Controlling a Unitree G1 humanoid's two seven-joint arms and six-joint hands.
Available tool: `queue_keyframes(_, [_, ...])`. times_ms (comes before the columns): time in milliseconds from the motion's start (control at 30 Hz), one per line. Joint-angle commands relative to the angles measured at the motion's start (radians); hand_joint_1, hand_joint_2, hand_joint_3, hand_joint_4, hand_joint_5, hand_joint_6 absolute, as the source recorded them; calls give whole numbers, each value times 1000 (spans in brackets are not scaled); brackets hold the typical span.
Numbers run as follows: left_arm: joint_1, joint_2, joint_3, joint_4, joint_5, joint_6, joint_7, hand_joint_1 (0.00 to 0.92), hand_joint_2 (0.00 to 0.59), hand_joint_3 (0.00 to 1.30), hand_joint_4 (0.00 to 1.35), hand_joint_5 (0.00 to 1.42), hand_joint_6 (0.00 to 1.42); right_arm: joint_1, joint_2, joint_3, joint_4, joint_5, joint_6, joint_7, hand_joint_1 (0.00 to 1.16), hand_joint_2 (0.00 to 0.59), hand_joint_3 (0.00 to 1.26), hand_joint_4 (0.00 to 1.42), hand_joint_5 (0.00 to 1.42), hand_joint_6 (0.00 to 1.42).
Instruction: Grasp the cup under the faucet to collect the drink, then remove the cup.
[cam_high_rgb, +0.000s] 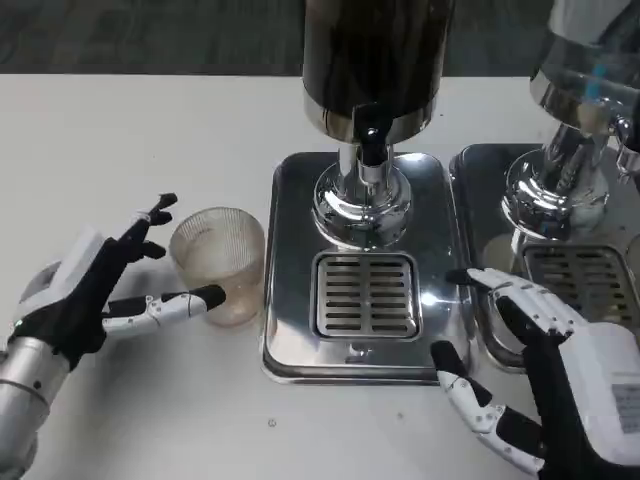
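Observation:
A clear ribbed cup (220, 262) stands upright on the white table, just left of the dispenser's steel base (292, 335). It looks empty. My left hand (105, 285) is beside the cup with fingers spread; one fingertip touches the cup's near side and others reach toward its far rim, without a closed grip. The dark drink dispenser (372, 60) rises over the base, its black faucet (372, 145) above the drip grille (366, 296). My right hand (545, 370) hovers open at the base's right front corner, holding nothing.
A second dispenser (585, 110) with its own steel base and grille (585, 275) stands at the right, close behind my right hand. Bare white table lies in front and to the left of the cup.

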Motion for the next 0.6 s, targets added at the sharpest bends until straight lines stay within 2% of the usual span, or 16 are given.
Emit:
queue_keyframes(33, [-39,-12,-19,33,-2,-10,-16,373,46,106,143,327,305,-7,-2,-1,-1,3,6,-7,398,382,347,293,299,409])
queue_keyframes(600, [-97,-44,-51,108,-6,-25,-34,340,43,107,144,325,311,-4,-1,-3,2,15,8,0,411,374,352,294,326,408])
